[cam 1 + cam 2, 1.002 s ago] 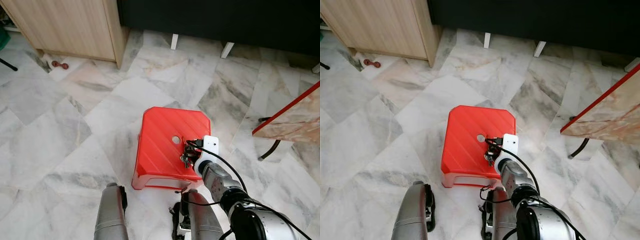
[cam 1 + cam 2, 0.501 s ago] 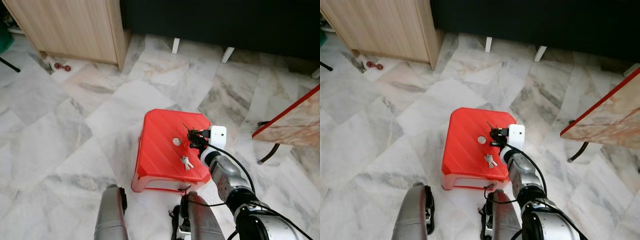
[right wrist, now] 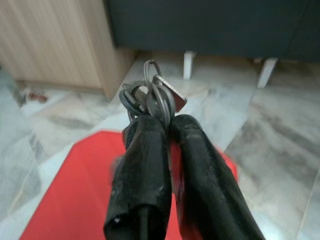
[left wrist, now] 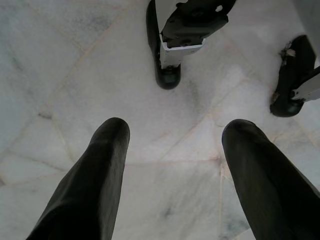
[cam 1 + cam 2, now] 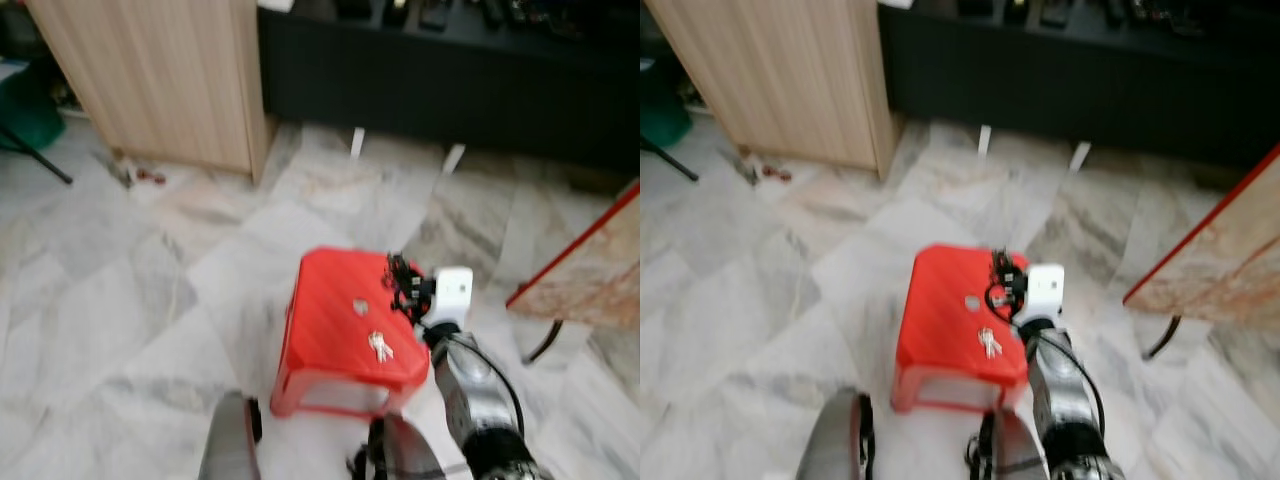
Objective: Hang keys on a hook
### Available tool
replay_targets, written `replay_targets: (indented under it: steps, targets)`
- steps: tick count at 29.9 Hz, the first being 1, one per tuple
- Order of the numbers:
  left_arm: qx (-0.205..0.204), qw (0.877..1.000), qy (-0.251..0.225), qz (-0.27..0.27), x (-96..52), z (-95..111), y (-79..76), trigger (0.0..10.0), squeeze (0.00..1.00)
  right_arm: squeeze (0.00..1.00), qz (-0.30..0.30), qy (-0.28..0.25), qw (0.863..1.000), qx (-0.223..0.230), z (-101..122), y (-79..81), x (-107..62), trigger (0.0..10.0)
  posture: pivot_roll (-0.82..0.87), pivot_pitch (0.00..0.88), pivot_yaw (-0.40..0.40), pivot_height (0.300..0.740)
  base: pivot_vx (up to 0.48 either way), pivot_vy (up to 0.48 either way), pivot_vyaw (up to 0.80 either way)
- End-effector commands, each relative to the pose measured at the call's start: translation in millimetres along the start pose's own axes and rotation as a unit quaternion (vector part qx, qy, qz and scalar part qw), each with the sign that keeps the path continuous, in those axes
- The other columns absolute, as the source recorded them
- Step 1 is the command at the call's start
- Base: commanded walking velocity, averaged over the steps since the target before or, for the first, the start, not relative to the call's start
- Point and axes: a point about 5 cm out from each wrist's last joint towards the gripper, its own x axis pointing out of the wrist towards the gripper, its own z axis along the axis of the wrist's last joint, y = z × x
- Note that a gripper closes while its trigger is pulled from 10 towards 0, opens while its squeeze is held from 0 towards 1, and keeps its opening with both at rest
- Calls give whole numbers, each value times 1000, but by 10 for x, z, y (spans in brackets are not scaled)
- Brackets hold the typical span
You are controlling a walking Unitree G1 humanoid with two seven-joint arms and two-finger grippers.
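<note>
The right gripper (image 3: 167, 125) pinches a bunch of keys (image 3: 152, 97) above the red stool (image 5: 335, 325). A second set, seemingly keys too (image 5: 380, 346), lies on the stool. The left gripper (image 4: 172, 145) hangs spread over the marble floor (image 4: 50, 60). No writing is readable.

right end effector (image 3: 165, 125) lifted higher off red stool (image 5: 330, 330), gripping key ring (image 3: 152, 97)
</note>
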Motion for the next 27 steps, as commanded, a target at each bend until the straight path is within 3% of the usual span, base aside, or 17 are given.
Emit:
replay_targets:
  steps: [1, 7, 16, 20, 27]
  targets:
    - [12, 1000, -22, -16, 41, 140, -96, 10000, 0, 0, -12, -10, 1000, 9, -2, -18, -70, 10000, 102, 87, -100, 650, 0, 0, 0]
    - [14, 1000, -17, -15, 51, 157, -74, 10000, 0, 0, -18, -28, 999, 6, 38, 13, -122, 10000, 105, 63, -88, 650, 0, 0, 0]
    - [19, 999, -29, 5, 52, 225, 34, 10000, 0, 0, -29, -53, 998, 10, 185, 21, -55, 10000, 114, 26, -76, 713, 0, 0, 0]
    - [29, 999, -35, 12, 50, 248, 71, 10000, 0, 0, -38, -59, 997, 12, 208, -9, -46, 10000, 115, 13, -66, 738, 0, 0, 0]
    - [64, 997, -23, 24, 38, 234, 157, 10000, 0, 0, -42, -53, 998, 17, 161, 4, -73, 10000, 121, 0, -56, 740, 0, 0, 0]
